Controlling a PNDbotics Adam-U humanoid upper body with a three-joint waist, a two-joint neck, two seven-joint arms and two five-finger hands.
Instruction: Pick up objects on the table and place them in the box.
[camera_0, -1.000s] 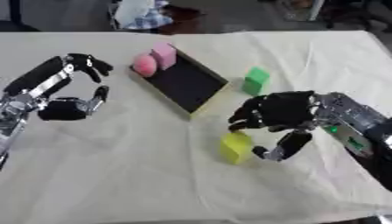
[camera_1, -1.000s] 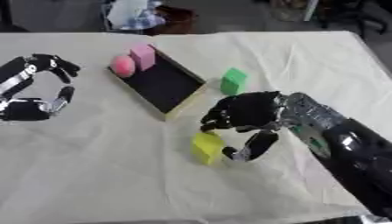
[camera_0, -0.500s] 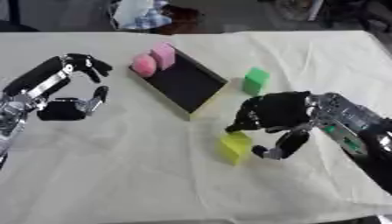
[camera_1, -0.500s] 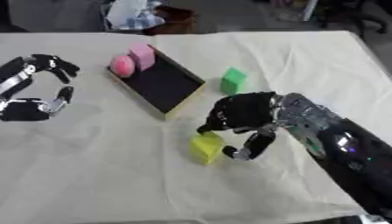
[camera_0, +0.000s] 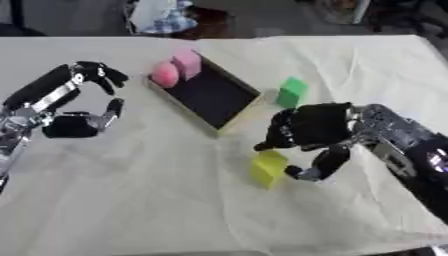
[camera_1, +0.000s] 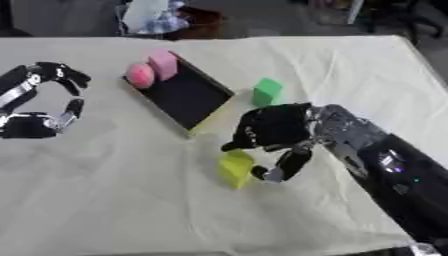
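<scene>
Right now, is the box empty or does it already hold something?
Not empty. The box holds two pink things at its far end; the rest of its dark floor is bare.

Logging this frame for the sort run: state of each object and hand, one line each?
box: open-topped, on the table, two pink items at its far end.
pink ball: in the box.
pink block: in the box, upright beside the ball.
green block: on the table, outside the box.
yellow block: on the table, not lifted.
right hand: fingers curled beside the yellow block, contact unclear.
left hand: open, holding nothing.
</scene>
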